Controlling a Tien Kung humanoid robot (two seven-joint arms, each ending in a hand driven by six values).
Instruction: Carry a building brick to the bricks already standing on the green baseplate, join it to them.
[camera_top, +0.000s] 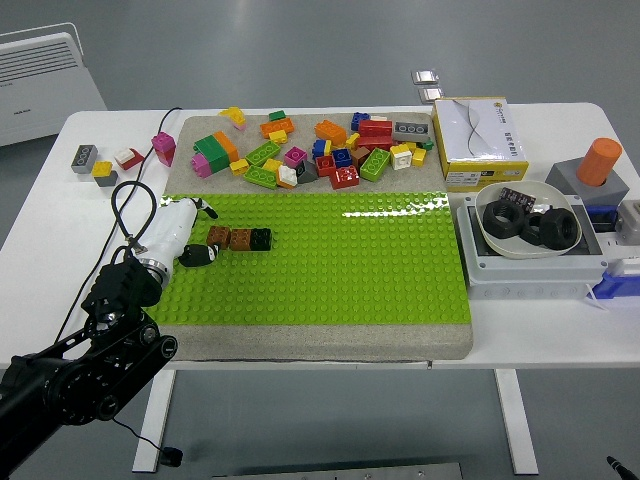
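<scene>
My left hand (190, 245) sits at the left edge of the green baseplate (330, 270), just beside the row of bricks (240, 239) standing on it: two brown, one black. My dark fingers (198, 256) are curled close by the row's left end; I cannot tell if they pinch a brick or nothing. Loose bricks (320, 150) lie heaped beyond the baseplate's far edge. To do this well, I'd line studs up square with the row's end, then press straight down without tilting, so the standing bricks aren't shoved. Right hand unseen.
</scene>
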